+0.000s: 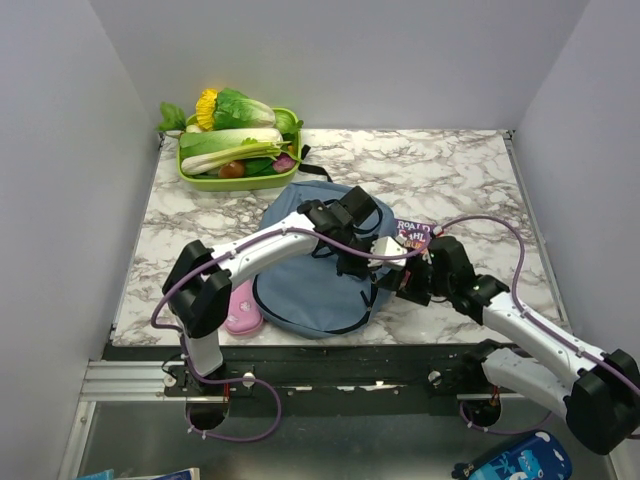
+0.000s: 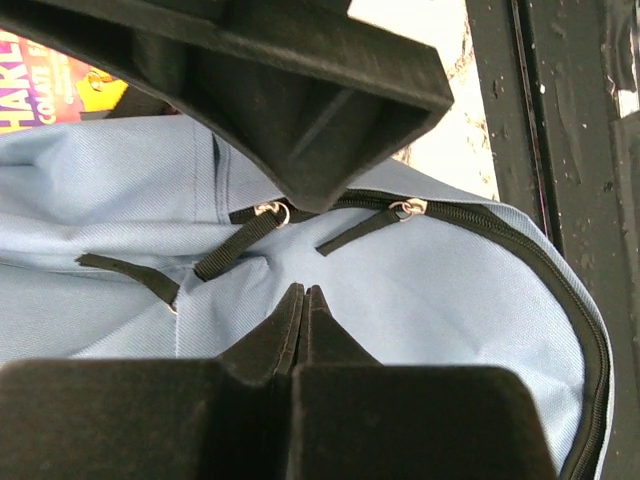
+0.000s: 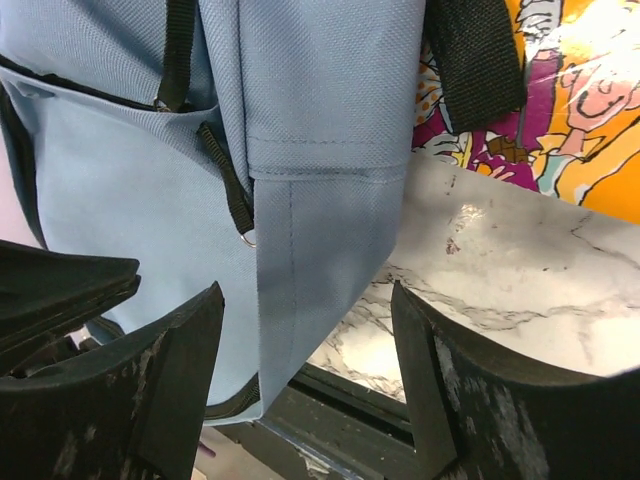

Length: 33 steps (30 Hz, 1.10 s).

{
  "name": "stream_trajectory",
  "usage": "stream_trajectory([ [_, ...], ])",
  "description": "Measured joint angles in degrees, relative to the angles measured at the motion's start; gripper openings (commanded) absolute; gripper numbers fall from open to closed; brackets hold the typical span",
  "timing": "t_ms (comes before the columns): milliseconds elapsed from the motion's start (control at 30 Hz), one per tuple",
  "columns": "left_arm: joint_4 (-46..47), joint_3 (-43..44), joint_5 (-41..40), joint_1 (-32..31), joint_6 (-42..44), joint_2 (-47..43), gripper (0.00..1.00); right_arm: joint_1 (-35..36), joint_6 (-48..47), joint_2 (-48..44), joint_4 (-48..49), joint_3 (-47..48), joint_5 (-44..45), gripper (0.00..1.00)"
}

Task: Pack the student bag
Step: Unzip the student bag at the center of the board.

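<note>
Far left: green tray (image 1: 190, 172) heaped with vegetables, at the back corner of the marble tabletop (image 1: 450, 170).
Near left: pink pencil case (image 1: 243, 310), just beside the bag's left edge and partly hidden by the left arm's elbow.
Centre, toward the near edge: student bag (image 1: 300, 290) lying flat. The left arm crosses over it and hides much of its top.
Left gripper (image 2: 303, 300): jaws pressed together, tips at the blue fabric just short of two zipper pulls (image 2: 403, 209). No fold is pinched.
Right gripper (image 3: 308, 300): jaws wide, a flap of bag fabric between them at the bag's right edge, over the tabletop.
Right of bag: colourful book (image 1: 412, 230), partly under the bag; a black strap (image 3: 475, 60) lies across it.
Near right, below the tabletop: dark-blue printed pouch (image 1: 510, 462).
</note>
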Motion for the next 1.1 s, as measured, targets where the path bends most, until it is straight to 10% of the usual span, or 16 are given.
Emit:
stream_trajectory([
  [233, -0.87, -4.63, 0.17, -0.83, 3.02, -0.59, 0.36, 0.00, -1.16, -2.54, -4.74, 0.70, 5.18, 0.77],
  [733, -3.63, -4.00, 0.35, -2.86, 14.71, 5.22, 0.46, 0.00, -1.38, -5.90, -11.19, 3.52, 13.62, 0.77],
  [767, -3.63, -3.72, 0.39, -2.89, 15.13, 5.57, 0.65, 0.00, -1.38, -5.90, -11.21, 3.52, 13.64, 0.77],
  [1100, -3.82, -1.99, 0.72, -2.89, 17.38, 6.21, 0.65, 0.00, -1.29, -5.90, -11.02, 2.21, 13.60, 0.77],
])
